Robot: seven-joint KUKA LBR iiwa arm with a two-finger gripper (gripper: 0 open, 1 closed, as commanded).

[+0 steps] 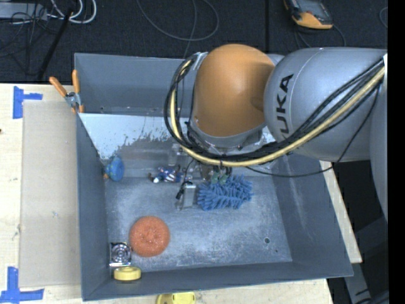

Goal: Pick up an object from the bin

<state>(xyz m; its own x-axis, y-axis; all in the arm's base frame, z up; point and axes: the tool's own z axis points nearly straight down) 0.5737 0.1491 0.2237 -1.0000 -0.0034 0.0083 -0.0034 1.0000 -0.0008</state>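
My gripper [185, 194] hangs low in the middle of the bin, under the arm's orange cover. Just to its right a blue shaggy thing like a mop head or brush [226, 193] lies on the floor, touching it or nearly so. A small blue and white toy-like piece [164, 176] sits just up and left of the gripper. The cover hides the gripper's upper part.
A small blue ball-like thing [115, 168] rests by the left wall. At the front left lie an orange round sponge [150, 235], a small shiny metal piece [119, 253] and a yellow roll [126, 273]. The arm covers the bin's back right.
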